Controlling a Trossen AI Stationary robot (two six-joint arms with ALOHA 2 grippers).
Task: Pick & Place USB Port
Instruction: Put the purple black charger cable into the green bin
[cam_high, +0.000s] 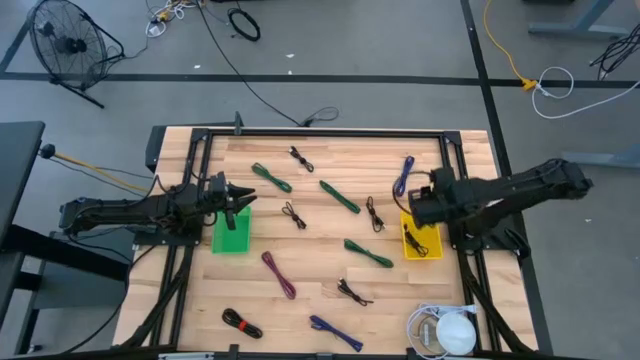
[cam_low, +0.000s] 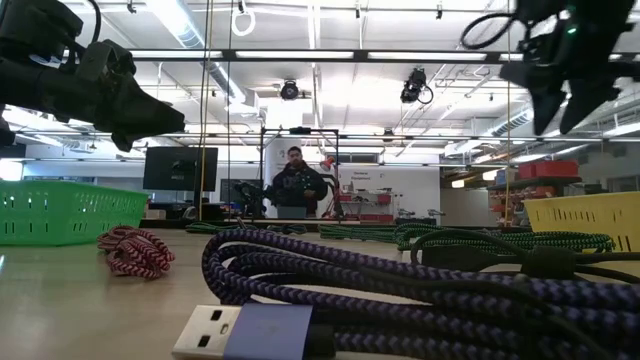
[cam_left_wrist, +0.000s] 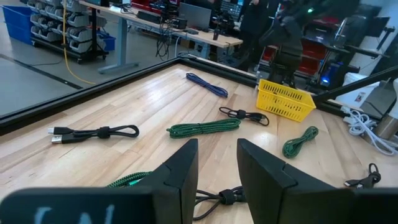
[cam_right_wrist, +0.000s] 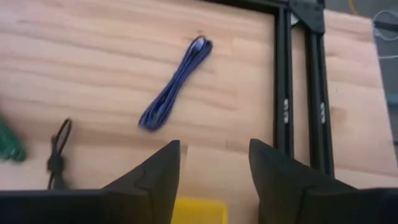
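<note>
Desk (cam_high: 320, 300), wooden, bounded by a black frame (cam_high: 320, 133) along its edges.

Obstacles: green basket (cam_high: 231, 230) at left, with the left gripper (cam_high: 240, 197) over its far edge; yellow basket (cam_high: 421, 238) at right, with the right gripper (cam_high: 412, 208) above it. Cable bundles lie scattered across the middle: green (cam_high: 340, 196), black (cam_high: 294, 214), maroon (cam_high: 279, 273), blue (cam_high: 403, 176).

Free room: bare wood between the green basket and the maroon cable; a clear strip along the far rail; open lanes between separate bundles.

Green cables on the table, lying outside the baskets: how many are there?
3. One far-left green cable, one centre green cable, one near green cable by the yellow basket. More may hide inside baskets.
</note>
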